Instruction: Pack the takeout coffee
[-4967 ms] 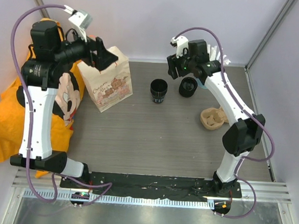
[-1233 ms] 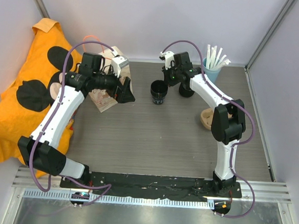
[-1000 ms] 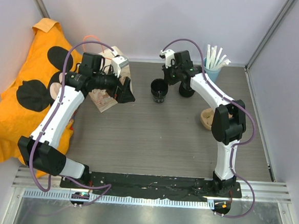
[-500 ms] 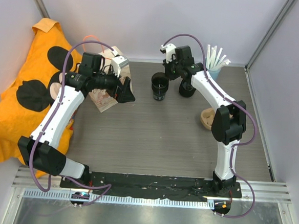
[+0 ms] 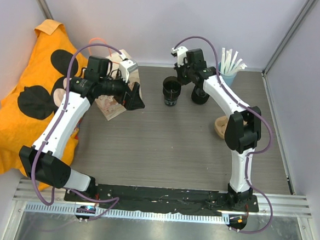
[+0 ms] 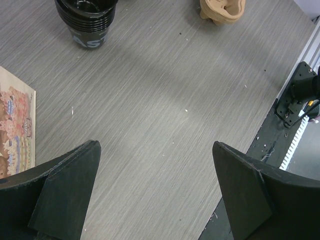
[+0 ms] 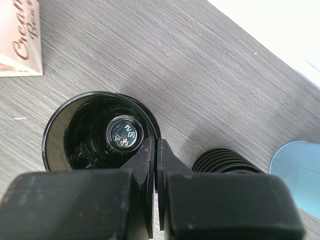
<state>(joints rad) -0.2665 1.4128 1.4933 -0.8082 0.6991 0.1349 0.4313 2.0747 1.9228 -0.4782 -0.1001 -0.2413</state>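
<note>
Takeout coffee cup [image 5: 171,91] is at the 12 o'clock end of the counter [image 5: 163,148]. It is the top cup of a stack of black cups, each one sitting inside the next. The left wrist view shows their rims packed close, too close to count. The right jaws are pinched shut on the top cup's rim, at about 1 o'clock on the cup. Inside the cup only its shiny round bottom shows.

A second black stack [image 7: 227,161] is just beside it at 3 o'clock, so there are two black stacks. One light blue cup [image 5: 228,78] is at 2 o'clock and holds white straws [image 5: 230,58]; there are several, but I cannot count them. One tan tray [image 6: 220,11] lies at 4 o'clock. One paper bag [image 5: 112,108] is at 9 o'clock, partly hidden by the left arm, so I cannot tell what is in it. The left jaws are wide open over the counter, beside the bag, holding nothing. One orange cloth [image 5: 16,126] lies past the bag at 9 o'clock.
</note>
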